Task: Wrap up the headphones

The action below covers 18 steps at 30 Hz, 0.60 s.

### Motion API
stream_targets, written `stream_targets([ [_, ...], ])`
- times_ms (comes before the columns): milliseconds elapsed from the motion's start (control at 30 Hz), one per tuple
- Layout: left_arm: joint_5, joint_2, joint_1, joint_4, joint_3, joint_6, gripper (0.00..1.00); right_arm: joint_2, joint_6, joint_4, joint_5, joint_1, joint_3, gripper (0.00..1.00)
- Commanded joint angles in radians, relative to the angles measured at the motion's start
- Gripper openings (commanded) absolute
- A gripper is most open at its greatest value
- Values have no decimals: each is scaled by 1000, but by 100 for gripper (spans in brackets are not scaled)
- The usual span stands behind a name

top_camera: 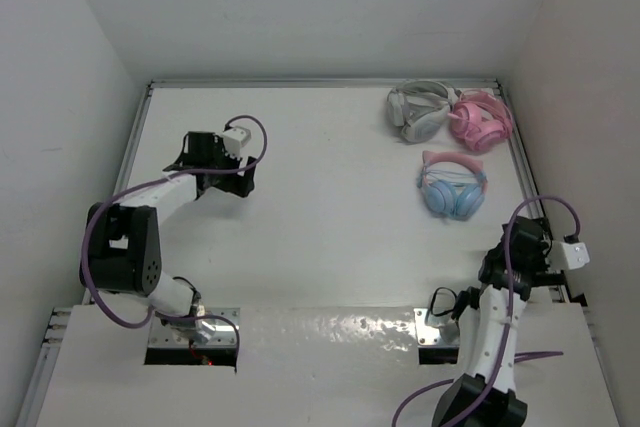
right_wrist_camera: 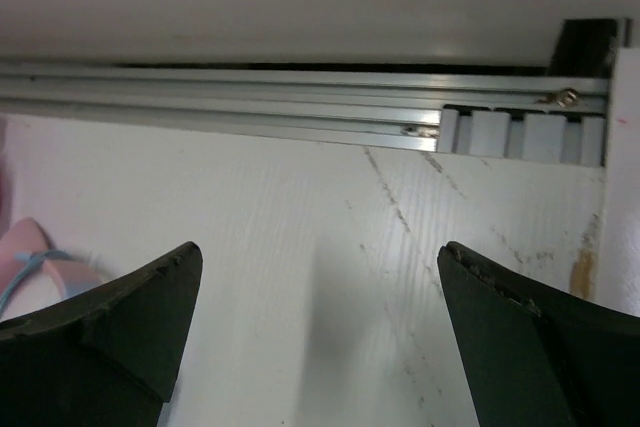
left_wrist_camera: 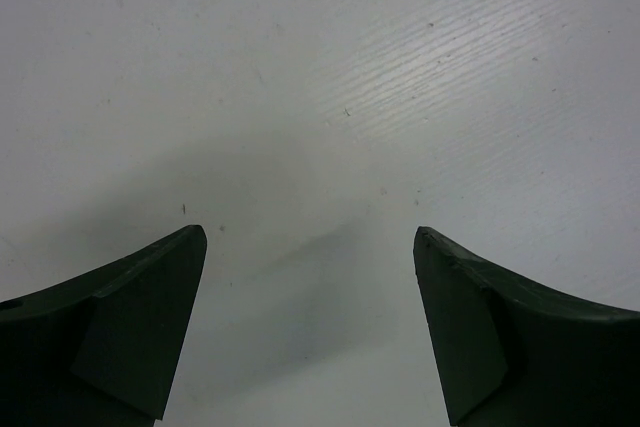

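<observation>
The headphones (top_camera: 452,185), with light blue ear cups, a pink headband and a thin blue cable, lie flat at the right middle of the table. A pink edge and a bit of blue cable (right_wrist_camera: 22,269) show at the left border of the right wrist view. My left gripper (top_camera: 190,152) is open and empty over bare table at the far left, well away from them; the left wrist view shows it (left_wrist_camera: 310,232) over white surface only. My right gripper (top_camera: 520,249) is open and empty near the right rail, nearer than the headphones; it also shows in the right wrist view (right_wrist_camera: 320,247).
Grey-white headphones (top_camera: 418,110) and all-pink headphones (top_camera: 481,119) lie side by side at the far right corner. An aluminium rail (right_wrist_camera: 250,107) runs along the table edge just ahead of my right gripper. White walls enclose the table on three sides.
</observation>
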State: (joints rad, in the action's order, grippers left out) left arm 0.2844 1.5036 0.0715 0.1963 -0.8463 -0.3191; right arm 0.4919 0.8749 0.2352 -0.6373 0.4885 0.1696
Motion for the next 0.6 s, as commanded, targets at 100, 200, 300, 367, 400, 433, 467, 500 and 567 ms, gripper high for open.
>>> stream_targets([
  [100, -2, 23, -15, -238, 101, 35, 81, 108, 217, 284, -154, -1, 169, 99],
  [200, 9, 37, -18, -297, 144, 37, 80, 181, 251, 357, -160, -1, 235, 99],
  [300, -2, 33, -19, -328, 171, 35, 80, 234, 251, 371, -141, -2, 269, 99],
  [367, -22, 30, -19, -316, 161, 38, 80, 249, 237, 363, -119, -2, 274, 99],
  [400, -30, 30, -19, -305, 155, 40, 80, 251, 211, 354, -105, -2, 272, 99],
  [433, -33, 27, -21, -301, 148, 41, 80, 246, 193, 340, -95, -1, 268, 99],
  [467, -34, 26, -21, -299, 147, 41, 80, 240, 179, 313, -73, -1, 249, 99],
  [500, -33, 23, -22, -294, 147, 40, 80, 215, 179, 296, -68, -1, 237, 99],
  [567, -27, 20, -22, -291, 145, 38, 80, 182, 176, 257, -56, -1, 199, 99],
])
